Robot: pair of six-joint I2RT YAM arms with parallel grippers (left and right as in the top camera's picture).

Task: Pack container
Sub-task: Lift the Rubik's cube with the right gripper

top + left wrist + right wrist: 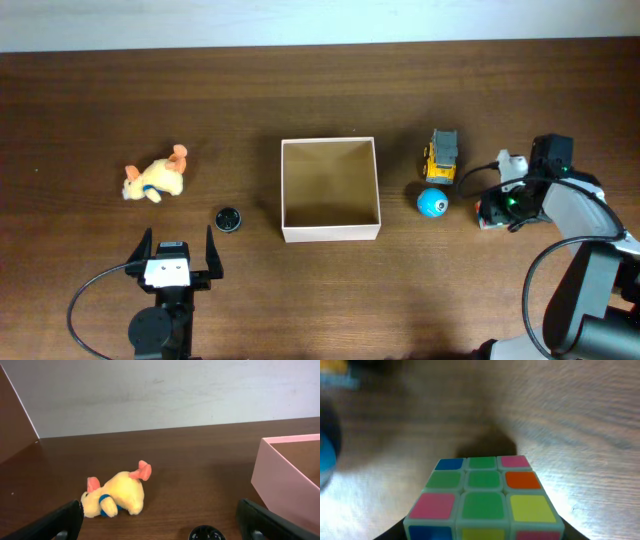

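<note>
Overhead, the container (330, 232) sits at the desk's (100, 110) middle. Left hand (179, 245), at its eight o'clock, gapes wide, empty. Right hand (490, 209), at its three o'clock, clasps a puzzle cube (482, 500).

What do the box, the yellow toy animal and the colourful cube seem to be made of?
The box looks like cardboard: matt tan inside, thin white walls. The toy animal looks like soft plush, with fuzzy pile. The cube is probably hard plastic: glossy coloured tiles in a pale frame.
</note>
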